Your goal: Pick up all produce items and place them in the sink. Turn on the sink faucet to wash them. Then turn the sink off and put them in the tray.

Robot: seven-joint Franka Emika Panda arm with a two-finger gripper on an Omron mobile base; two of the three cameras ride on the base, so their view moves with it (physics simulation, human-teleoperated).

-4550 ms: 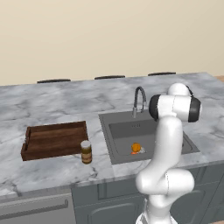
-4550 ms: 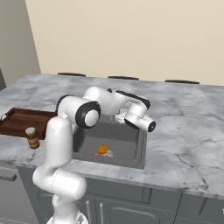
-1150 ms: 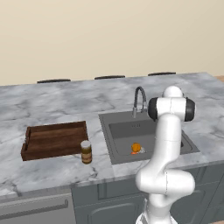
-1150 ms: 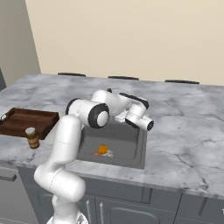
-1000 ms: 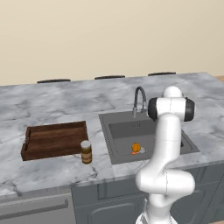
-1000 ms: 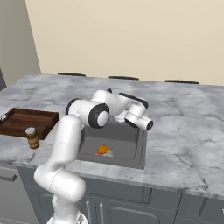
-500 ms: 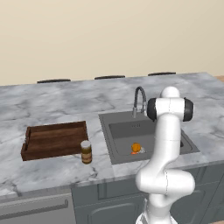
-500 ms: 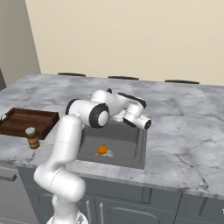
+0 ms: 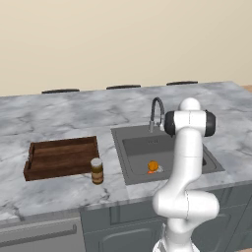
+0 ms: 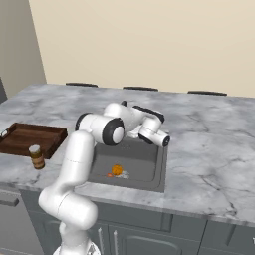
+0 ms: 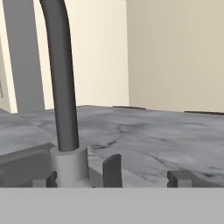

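At the back edge of the sink: your gripper (image 11: 113, 178) sits low beside the sink faucet (image 11: 64, 100), fingers spread wide gripping nothing.
Why there: you look lined up to work the tap; the dark upright lever (image 11: 112, 169) by the faucet's silvery base stands between your fingertips, so I judge the washing step is at hand.
Produce items: the round orange fruit (image 9: 153, 166) and the orange-red carrot-like piece (image 10: 110, 175) lie together on the floor of the sink (image 9: 130, 172), near its front edge, ready for water.
Tray: the tray (image 9: 61, 156) waits on the counter (image 9: 49, 118) left of the basin, with a brown jar (image 9: 97, 171) at its front right corner.
Hard to make out: your own arm covers the right part of the basin in the left base view; the carrot-like piece is a small sliver against the fruit; the faucet's spout runs off the top of the hand view; whether you touch the lever, I cannot tell.
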